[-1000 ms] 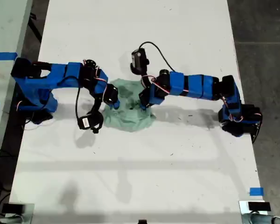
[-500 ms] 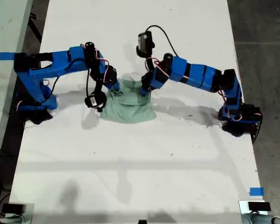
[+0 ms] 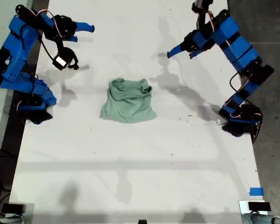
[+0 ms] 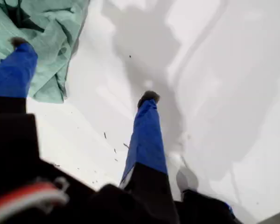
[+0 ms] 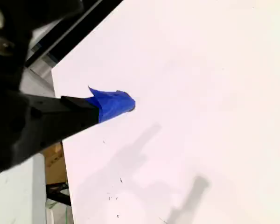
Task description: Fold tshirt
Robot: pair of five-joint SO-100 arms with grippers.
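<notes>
1. Two arms are raised clear of the white table (image 3: 130, 177). At the exterior view's left, my second gripper (image 3: 78, 32) hangs high above the table's far corner, well apart from the cloth. Its blue prongs look parted and hold nothing, though its own camera shows only one fingertip (image 5: 113, 103).
2. The pale mint-green cloth tshirt (image 3: 128, 102) lies in the middle of the table between the arms as a compact, rumpled bundle. Its far edge is rolled over and puckered, and nothing touches it.
3. At the exterior view's right, my first gripper (image 3: 182, 51) is released and empty, with its jaws spread wide and aimed down toward the bundle.
4. I judge the fold rough rather than crisp. To finish well, I would descend slowly and pinch only the rolled far edge. I would keep both grippers level so the layers beneath do not drag.
</notes>
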